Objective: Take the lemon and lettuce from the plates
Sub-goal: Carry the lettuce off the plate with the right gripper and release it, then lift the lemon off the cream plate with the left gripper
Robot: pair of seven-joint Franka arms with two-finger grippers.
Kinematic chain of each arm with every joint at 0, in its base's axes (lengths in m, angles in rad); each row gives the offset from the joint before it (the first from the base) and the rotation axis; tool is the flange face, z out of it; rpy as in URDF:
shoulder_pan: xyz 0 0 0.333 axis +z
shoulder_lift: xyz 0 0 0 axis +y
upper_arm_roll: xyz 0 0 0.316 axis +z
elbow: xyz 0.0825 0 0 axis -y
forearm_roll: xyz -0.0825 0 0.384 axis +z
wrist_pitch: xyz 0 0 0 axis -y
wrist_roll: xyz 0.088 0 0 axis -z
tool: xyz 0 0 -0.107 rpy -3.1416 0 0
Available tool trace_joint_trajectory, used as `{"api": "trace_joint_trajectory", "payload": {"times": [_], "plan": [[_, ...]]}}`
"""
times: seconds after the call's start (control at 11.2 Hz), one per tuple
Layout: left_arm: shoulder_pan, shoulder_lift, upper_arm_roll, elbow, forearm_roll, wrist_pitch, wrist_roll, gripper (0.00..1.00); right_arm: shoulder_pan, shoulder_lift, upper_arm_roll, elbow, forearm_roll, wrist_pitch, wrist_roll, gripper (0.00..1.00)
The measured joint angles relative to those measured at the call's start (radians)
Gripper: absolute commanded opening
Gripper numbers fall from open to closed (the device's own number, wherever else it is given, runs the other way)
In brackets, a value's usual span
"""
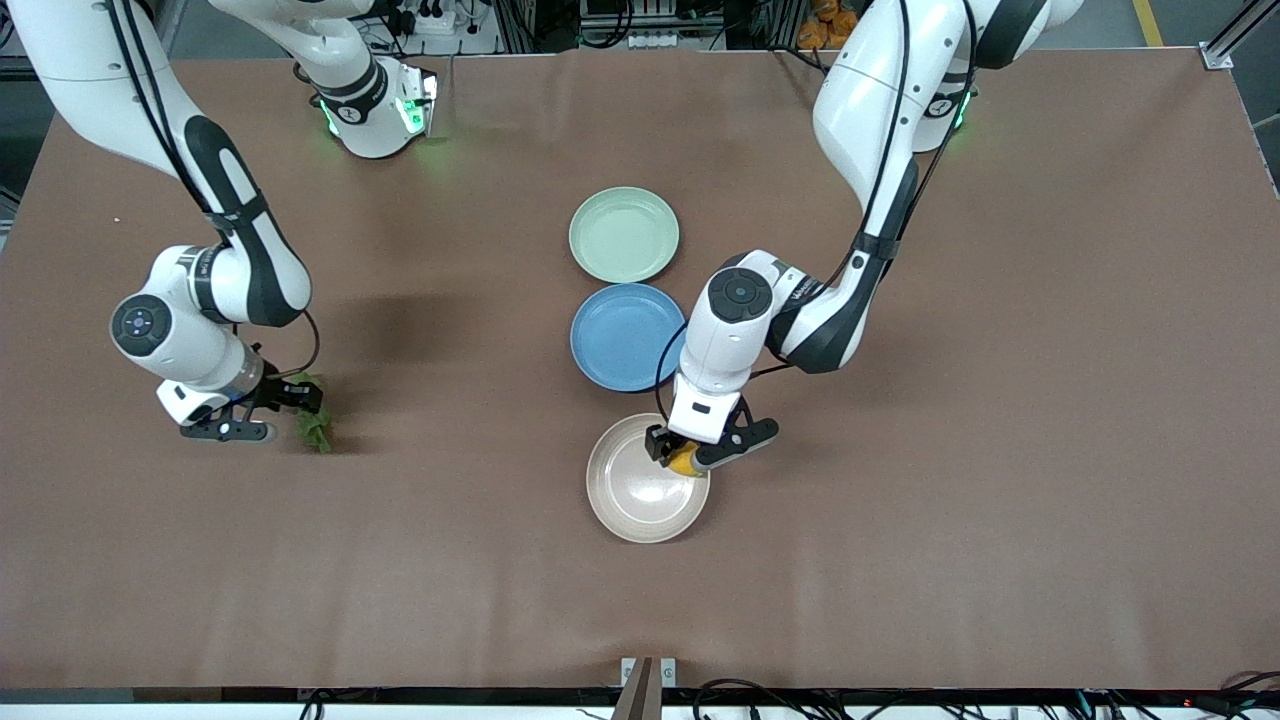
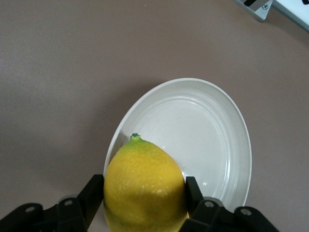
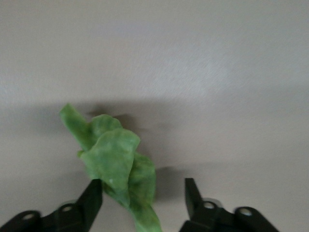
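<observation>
My left gripper (image 1: pixel 688 458) is shut on the yellow lemon (image 1: pixel 684 463) and holds it just above the rim of the beige-cream plate (image 1: pixel 640 500). In the left wrist view the lemon (image 2: pixel 145 186) fills the gap between both fingers, with the plate (image 2: pixel 207 125) below it. My right gripper (image 1: pixel 285 412) is open, low over the bare table toward the right arm's end. The green lettuce (image 1: pixel 315 427) lies by it. In the right wrist view the lettuce (image 3: pixel 116 162) sits between the spread fingers, against one finger (image 3: pixel 91 195). The mint green plate (image 1: pixel 624 235) holds nothing.
A blue plate (image 1: pixel 625 337) with nothing on it lies between the mint and beige plates, all in a line at the table's middle. The brown table (image 1: pixel 1000 450) is bare toward both ends. The left arm's wrist hangs over the blue plate's edge.
</observation>
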State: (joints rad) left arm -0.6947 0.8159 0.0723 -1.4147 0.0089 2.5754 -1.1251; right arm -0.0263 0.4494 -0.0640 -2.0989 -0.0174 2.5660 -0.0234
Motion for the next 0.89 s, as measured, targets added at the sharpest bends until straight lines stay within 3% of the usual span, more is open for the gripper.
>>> {"api": "trace_joint_trajectory", "payload": {"times": [0.45, 0.89], "plan": [[0.005, -0.034, 0.000, 0.000, 0.000, -0.002, -0.058, 0.06, 0.005, -0.068, -0.005, 0.165, 0.000, -0.314, 0.001, 1.00], [0.006, -0.040, 0.000, 0.000, 0.000, -0.003, -0.210, 0.06, 0.007, -0.073, -0.005, 0.185, 0.001, -0.350, 0.001, 1.00]]}}
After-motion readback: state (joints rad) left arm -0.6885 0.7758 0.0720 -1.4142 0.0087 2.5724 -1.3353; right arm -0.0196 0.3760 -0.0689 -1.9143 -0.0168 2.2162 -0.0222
